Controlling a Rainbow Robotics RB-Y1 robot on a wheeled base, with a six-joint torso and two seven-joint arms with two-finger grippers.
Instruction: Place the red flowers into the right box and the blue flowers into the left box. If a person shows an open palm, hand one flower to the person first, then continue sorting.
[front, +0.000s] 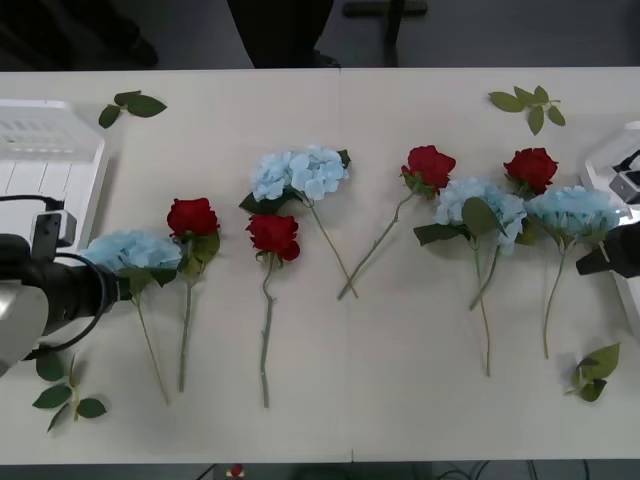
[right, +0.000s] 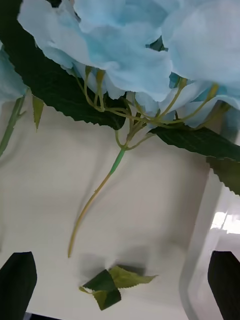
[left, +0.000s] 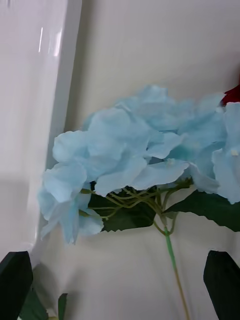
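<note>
We see four red flowers (front: 193, 217) and four blue flowers (front: 299, 172) lying in a loose row across the table (front: 400, 380), blooms toward twelve o'clock, stems toward six. The left box (front: 45, 160) sits at the table's nine o'clock edge, the right box (front: 612, 170) at three o'clock. Our left tool (left: 120, 282) hovers with its fingers spread above the leftmost blue cluster (front: 130, 250), just beside the left box. Our right tool (right: 120, 282), likewise spread, hangs over the rightmost blue cluster (front: 574, 212) near the right box. Loose leaf sprigs (front: 131, 105) lie toward the corners.
</note>
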